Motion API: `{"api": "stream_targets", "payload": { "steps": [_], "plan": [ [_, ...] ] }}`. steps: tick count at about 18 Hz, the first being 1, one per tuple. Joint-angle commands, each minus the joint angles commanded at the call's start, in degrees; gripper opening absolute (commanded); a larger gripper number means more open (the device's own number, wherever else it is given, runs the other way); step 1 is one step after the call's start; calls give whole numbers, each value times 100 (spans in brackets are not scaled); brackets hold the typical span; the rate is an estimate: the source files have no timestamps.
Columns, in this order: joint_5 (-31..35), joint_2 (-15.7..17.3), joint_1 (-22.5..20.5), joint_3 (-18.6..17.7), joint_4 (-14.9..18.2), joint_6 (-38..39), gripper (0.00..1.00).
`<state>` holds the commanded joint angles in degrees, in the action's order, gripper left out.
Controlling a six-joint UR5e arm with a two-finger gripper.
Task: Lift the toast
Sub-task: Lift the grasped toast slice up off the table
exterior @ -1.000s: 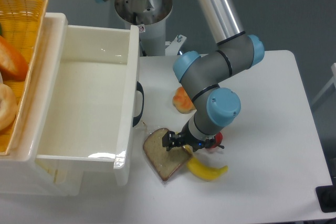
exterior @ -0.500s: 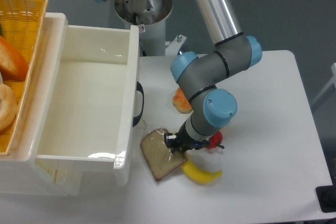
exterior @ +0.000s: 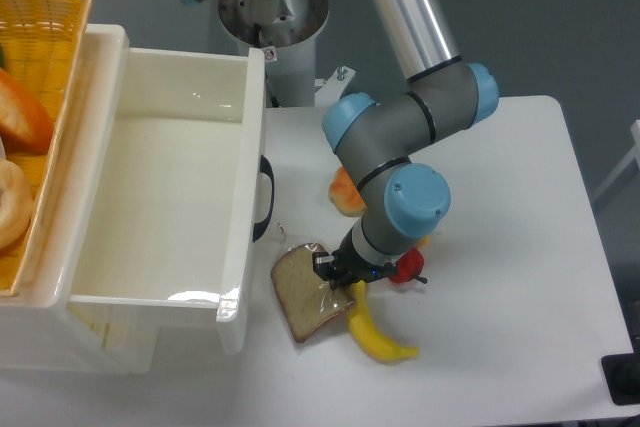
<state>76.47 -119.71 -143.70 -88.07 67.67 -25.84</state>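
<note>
The toast (exterior: 303, 293) is a brown speckled slice in clear wrap, lying flat on the white table just right of the bin's front corner. My gripper (exterior: 333, 273) points down at the toast's upper right edge. Its dark fingers stand close together and pinch the edge of the slice and its wrap. The arm's blue wrist joint (exterior: 417, 199) hangs above and hides part of the gripper. The toast still rests on the table.
A yellow banana (exterior: 373, 331) lies against the toast's right corner. A small red object (exterior: 408, 267) sits right of the gripper, and an orange-yellow bun (exterior: 345, 193) behind it. A white bin (exterior: 150, 197) stands left, with a wicker basket (exterior: 40, 57) beyond it.
The gripper moved a little left and closed in on the toast's edge. The toast slid slightly left. The banana was pushed and swung from lying sideways to pointing more towards the front.
</note>
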Motion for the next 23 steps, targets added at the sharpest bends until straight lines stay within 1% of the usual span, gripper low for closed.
{"api": "stream_targets", "payload": {
  "steps": [3, 7, 8, 10, 12, 14, 16, 17, 19, 21, 23],
  "plan": [
    [26, 79, -26, 79, 18, 0, 0],
    [35, 413, -149, 149, 26, -377, 0],
    [35, 492, -176, 149, 79, -482, 0],
    [35, 650, -246, 176, 280, -702, 0],
    [26, 808, -307, 184, 509, -1166, 0],
    [35, 896, -316, 237, 859, -1572, 0],
    [35, 1019, -404, 333, 1237, -1792, 0],
    [35, 1055, -422, 351, 1326, -1863, 0],
    [44, 1309, -483, 360, 1747, -2519, 0],
    [53, 1354, -554, 360, 1959, -2750, 0],
    [323, 1468, -563, 369, 2144, -2952, 0]
  ]
}}
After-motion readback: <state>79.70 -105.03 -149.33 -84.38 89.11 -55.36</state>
